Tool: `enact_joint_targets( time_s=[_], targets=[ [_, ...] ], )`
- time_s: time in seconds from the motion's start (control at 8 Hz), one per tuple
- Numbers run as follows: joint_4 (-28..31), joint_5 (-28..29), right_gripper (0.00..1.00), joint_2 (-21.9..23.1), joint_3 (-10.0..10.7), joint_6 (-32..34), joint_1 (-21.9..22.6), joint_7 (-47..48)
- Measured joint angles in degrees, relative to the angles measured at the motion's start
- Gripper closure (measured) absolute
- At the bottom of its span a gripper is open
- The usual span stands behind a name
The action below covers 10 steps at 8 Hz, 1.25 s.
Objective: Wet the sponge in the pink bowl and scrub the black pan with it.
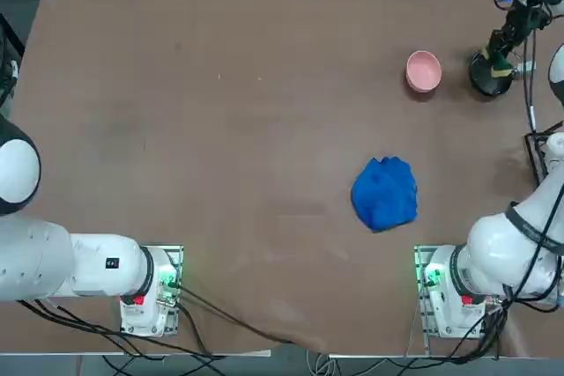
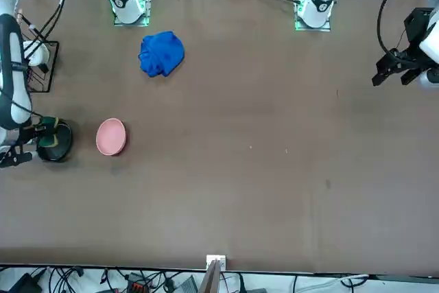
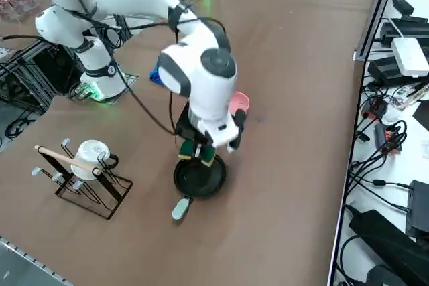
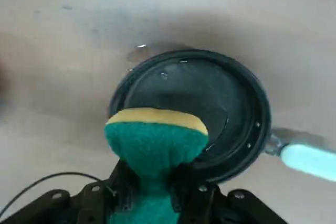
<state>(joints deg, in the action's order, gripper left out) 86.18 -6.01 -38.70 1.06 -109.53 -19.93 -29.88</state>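
Right wrist view shows your right gripper (image 4: 152, 195) with its jaws clamped nearly shut on the sponge (image 4: 156, 142), pinching its middle, green face to the camera and yellow layer at the far end, poised above the black pan (image 4: 210, 103). From overhead, the pan (image 1: 487, 77) sits near the table's far right edge, with the pink bowl (image 1: 424, 70) just beside it at nine o'clock and the blue cloth (image 1: 385, 193) well apart at seven o'clock.

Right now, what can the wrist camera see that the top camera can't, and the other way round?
Only the right wrist view shows the inside of the black pan and its pale handle up close, with water droplets. Only the top view shows the pink bowl and the blue cloth. Both show the pan and the sponge pinched in the right gripper above it.
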Motion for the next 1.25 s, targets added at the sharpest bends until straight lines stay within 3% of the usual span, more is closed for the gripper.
enact_joint_targets(
  time_s=[0.75,1.25],
  targets=[
    [-0.2,-3.6,0.64,-5.7,0.0,-8.8,-3.5,-2.7],
    [-1.1,-3.6,0.64,-5.9,-1.2,-10.2,-3.4,-3.4]
  ],
)
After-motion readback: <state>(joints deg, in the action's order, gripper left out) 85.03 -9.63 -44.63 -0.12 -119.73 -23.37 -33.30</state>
